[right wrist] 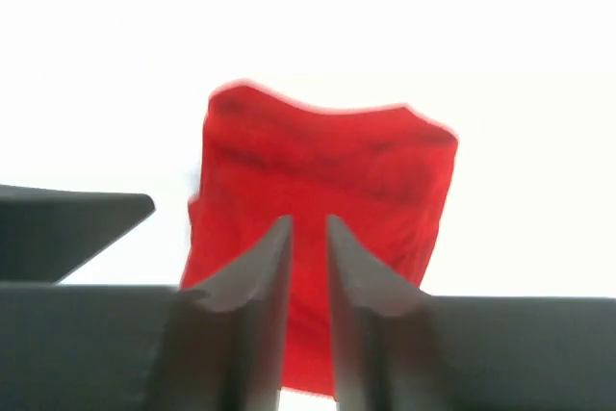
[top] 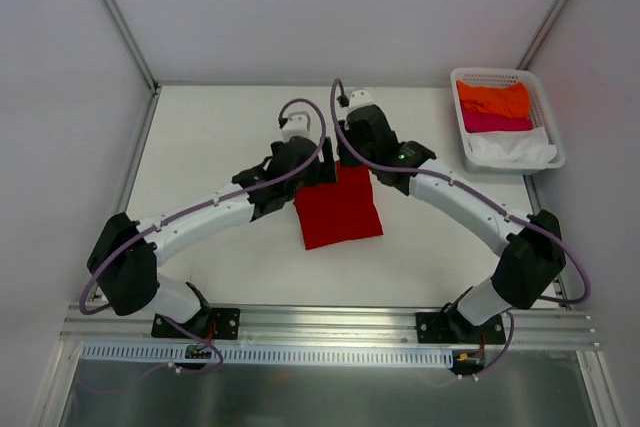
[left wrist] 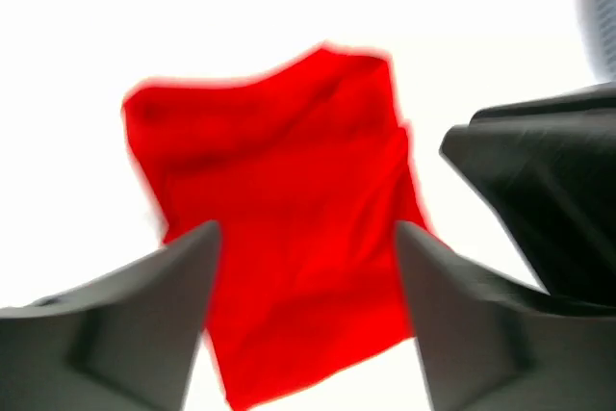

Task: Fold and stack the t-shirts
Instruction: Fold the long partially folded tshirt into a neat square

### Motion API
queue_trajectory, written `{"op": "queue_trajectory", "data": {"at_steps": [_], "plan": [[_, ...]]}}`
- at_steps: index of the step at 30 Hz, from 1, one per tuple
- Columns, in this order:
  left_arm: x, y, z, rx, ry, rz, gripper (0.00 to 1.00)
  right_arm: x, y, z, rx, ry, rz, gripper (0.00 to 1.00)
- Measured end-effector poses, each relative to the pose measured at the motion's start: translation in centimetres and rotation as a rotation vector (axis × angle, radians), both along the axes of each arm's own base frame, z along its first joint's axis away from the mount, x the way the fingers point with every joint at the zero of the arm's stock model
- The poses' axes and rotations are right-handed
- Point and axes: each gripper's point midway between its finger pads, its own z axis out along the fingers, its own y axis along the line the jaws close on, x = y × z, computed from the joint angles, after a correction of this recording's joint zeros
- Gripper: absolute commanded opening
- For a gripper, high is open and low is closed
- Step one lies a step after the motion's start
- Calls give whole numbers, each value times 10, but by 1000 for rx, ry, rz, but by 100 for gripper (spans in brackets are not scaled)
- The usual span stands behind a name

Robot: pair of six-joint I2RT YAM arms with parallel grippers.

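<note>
A deep red t-shirt [top: 338, 209] lies folded into a small rectangle at the table's middle. Both grippers hover over its far edge, close side by side. My left gripper [top: 318, 169] stands open; in the left wrist view its fingers [left wrist: 144, 324] are wide apart above the red t-shirt [left wrist: 279, 209] with nothing between them. My right gripper [top: 352, 155] is open only a narrow slit; in the right wrist view the red t-shirt [right wrist: 327, 166] shows through that gap and lies below, not pinched. Orange [top: 492, 99], pink [top: 495, 122] and white [top: 510, 147] t-shirts lie in the basket.
The white lattice basket [top: 505, 74] stands at the back right corner, by the right wall. White enclosure walls ring the table on three sides. The right arm's black gripper body [left wrist: 549, 199] looms close at the right of the left wrist view.
</note>
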Motion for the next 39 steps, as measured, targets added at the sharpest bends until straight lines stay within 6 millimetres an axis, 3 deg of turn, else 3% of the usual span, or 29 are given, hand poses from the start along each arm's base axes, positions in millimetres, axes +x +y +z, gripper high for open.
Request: {"op": "queue_trajectory", "data": {"at_steps": [2,4,7,10,14,17,21,28,39], "plan": [[18,-3,21,-50,-8,-14,91,16,-7,14,27,10,-18,43],[44,2,32,-95,19,-7,96,31,-21,16,28,51,-46,47],[76,18,27,-122,102,11,99,50,-49,7,-21,173,-100,59],[88,27,14,-117,204,10,99,60,-62,8,-49,247,-113,63],[86,27,4,-158,320,-26,99,59,-59,11,-43,319,-67,64],[87,30,-7,-225,412,-41,99,58,-56,3,-44,381,-42,64],[78,45,-32,-221,517,-17,99,51,-56,-26,-68,487,-35,64],[38,54,-68,-199,686,-12,99,21,-62,-79,-113,688,-59,64],[41,42,-56,-250,692,-49,98,11,-67,-95,-158,737,-25,63]]}}
